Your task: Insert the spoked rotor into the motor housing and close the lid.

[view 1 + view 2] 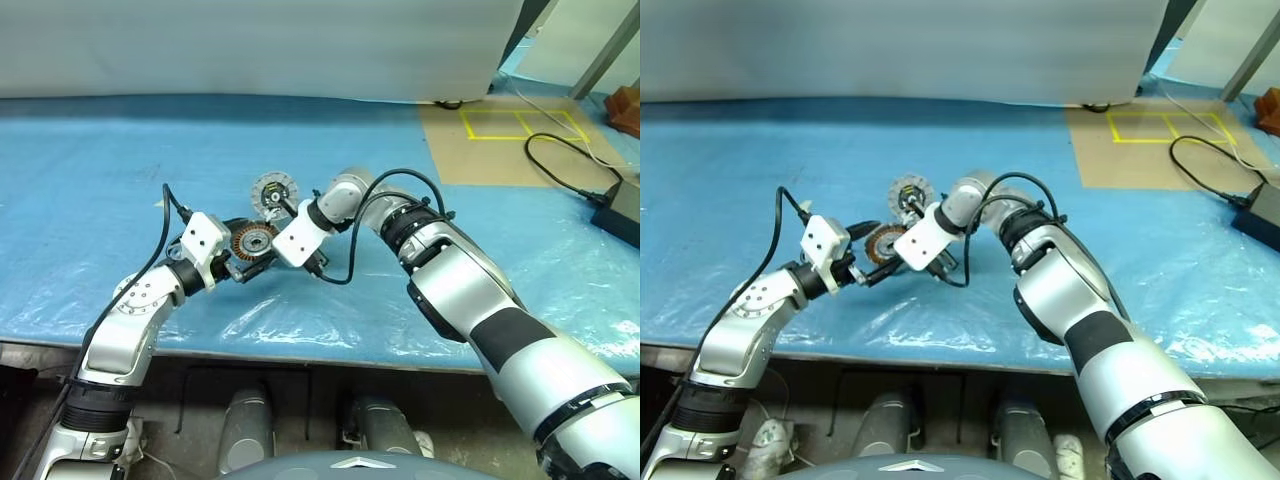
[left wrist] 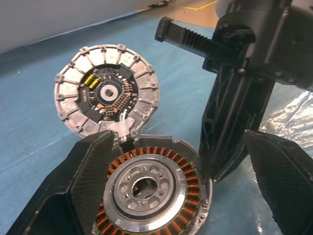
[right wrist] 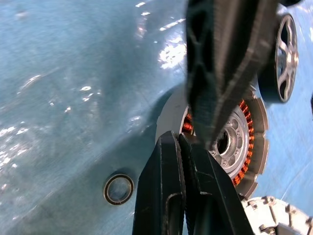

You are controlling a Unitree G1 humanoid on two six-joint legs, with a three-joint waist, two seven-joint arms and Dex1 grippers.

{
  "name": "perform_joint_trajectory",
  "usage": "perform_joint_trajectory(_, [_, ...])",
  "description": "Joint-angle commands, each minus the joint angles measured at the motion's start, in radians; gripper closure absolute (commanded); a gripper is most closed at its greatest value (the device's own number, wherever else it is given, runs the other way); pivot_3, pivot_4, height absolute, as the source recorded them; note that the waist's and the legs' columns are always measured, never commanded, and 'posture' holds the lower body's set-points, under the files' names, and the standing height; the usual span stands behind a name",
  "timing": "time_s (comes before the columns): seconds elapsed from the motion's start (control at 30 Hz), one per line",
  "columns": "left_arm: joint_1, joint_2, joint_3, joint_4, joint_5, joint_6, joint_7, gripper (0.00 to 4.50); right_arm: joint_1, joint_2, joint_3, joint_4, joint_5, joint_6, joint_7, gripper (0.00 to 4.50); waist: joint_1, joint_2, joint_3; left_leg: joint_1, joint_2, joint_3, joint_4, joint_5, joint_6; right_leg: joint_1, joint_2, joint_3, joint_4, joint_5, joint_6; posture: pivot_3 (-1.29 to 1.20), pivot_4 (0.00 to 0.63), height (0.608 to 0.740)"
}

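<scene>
A crinkled blue plastic sheet (image 1: pixel 150 150) covers the counter. At 1 o'clock lies a brown cardboard panel (image 1: pixel 500 150) with yellow tape rectangles (image 1: pixel 520 124); a black cable (image 1: pixel 560 165) trails toward 3 o'clock. A small black O-ring (image 3: pixel 118 189) rests on the sheet.

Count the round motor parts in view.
4: motor housing, windings up; lid, lying open, touching its rim; spoked rotor beside the housing; small O-ring on the blue sheet nearby. Others may be hidden.

light: bright, even, diffuse overhead
glare: white specular patches on wrinkled blue table cover (image 1: pixel 300 320), near front edge; also in right wrist view
shadows: soft, short, under arms
focus: head views sharp; lid (image 2: pixel 106 90) crisp in left wrist view
blur: right gripper (image 3: pixel 182 196) fingers close-up, soft; blue cover smeared
edges: slight wide-angle bend
</scene>
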Motion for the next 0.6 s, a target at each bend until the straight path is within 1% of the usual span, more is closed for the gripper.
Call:
perform_joint_trajectory(0.03, [-0.006, 0.003, 0.013, -0.011, -0.001, -0.008, 0.000, 0.03, 0.009, 0.007, -0.011, -0.061, 0.059, -0.059, 0.052, 4.46, 0.000, 0.000, 0.000, 0.000, 0.000, 0.000, 0.000, 0.000, 0.000, 0.000, 0.000, 0.000, 0.000, 0.000, 0.000, 0.00, 0.150, 0.740])
perform_joint_trajectory(0.13, [-0.009, 0.004, 0.012, -0.010, -0.001, -0.007, -0.001, 0.03, 0.019, 0.000, 0.007, -0.062, 0.027, -0.062, 0.018, 4.46, 0.000, 0.000, 0.000, 0.000, 0.000, 0.000, 0.000, 0.000, 0.000, 0.000, 0.000, 0.000, 0.000, 0.000, 0.000, 0.00, 0.150, 0.740])
perform_joint_trajectory(0.23, [-0.007, 0.006, 0.011, -0.012, 0.000, -0.006, -0.003, 0.03, 0.035, -0.012, 0.019, -0.072, 0.026, -0.082, 0.031, 4.46, 0.000, 0.000, 0.000, 0.000, 0.000, 0.000, 0.001, 0.000, 0.000, 0.000, 0.000, 0.000, 0.001, 0.000, 0.000, 0.00, 0.150, 0.740])
perform_joint_trajectory(0.33, [-0.006, 0.008, 0.012, -0.012, -0.001, -0.005, -0.006, 0.03, 0.059, -0.015, 0.019, -0.094, 0.061, -0.095, 0.083, 4.46, 0.000, 0.000, 0.000, 0.000, 0.000, 0.000, 0.001, 0.000, 0.000, 0.000, 0.000, 0.000, 0.001, 0.000, 0.000, 0.00, 0.150, 0.740])
perform_joint_trajectory(0.47, [-0.009, 0.010, 0.012, -0.009, -0.001, -0.003, -0.009, 0.03, 0.072, -0.033, 0.031, -0.111, 0.070, -0.099, 0.122, 4.46, 0.000, 0.000, 0.000, 0.000, 0.000, 0.000, 0.001, 0.000, 0.000, 0.000, 0.000, 0.000, 0.001, 0.000, 0.000, 0.00, 0.150, 0.740])
perform_joint_trajectory(0.6, [-0.008, 0.014, 0.014, -0.011, -0.004, -0.001, -0.012, 0.03, 0.091, -0.041, 0.017, -0.146, 0.140, -0.101, 0.210, 4.46, 0.000, 0.000, 0.000, 0.000, 0.000, 0.000, 0.001, 0.000, 0.001, 0.000, 0.000, 0.000, 0.001, 0.000, 0.000, 0.00, 0.150, 0.740])
